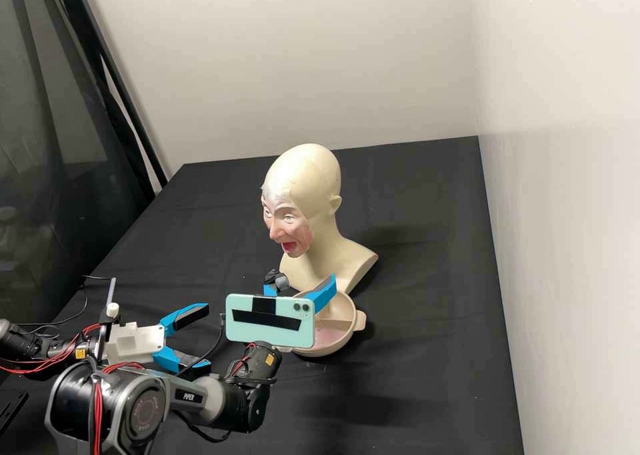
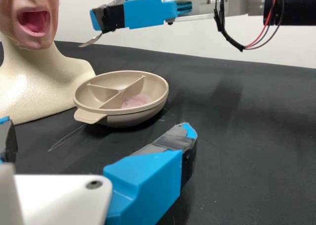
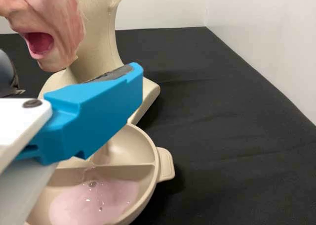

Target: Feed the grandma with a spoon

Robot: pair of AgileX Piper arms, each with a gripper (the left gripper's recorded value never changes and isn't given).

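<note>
Closest to the lens are the right arm's dark grey joints. To their left the left gripper (image 1: 192,338) sits low over the black bench (image 1: 413,348), its blue fingers spread wide with nothing between them. Next comes a mint-green phone (image 1: 270,320) strapped to the right wrist. Beyond it the right gripper (image 2: 104,18) hangs above the divided beige bowl (image 2: 148,82). Its fingers stand apart, with a metal spoon (image 2: 92,39) fixed to the left one, and the scoop juts toward the grandma. Whether the spoon carries any food I cannot tell. Pink liquid (image 3: 94,202) pools in 1 compartment of the bowl, which stands just beside the base of the grandma mannequin head (image 1: 303,202). Her red mouth (image 1: 289,246) gapes open, higher than the spoon and apart from it. By my reading the step in hand is bringing the spoon to the bowl to scoop. The next move calls for lowering the spoon to the pink liquid in the bowl.
</note>
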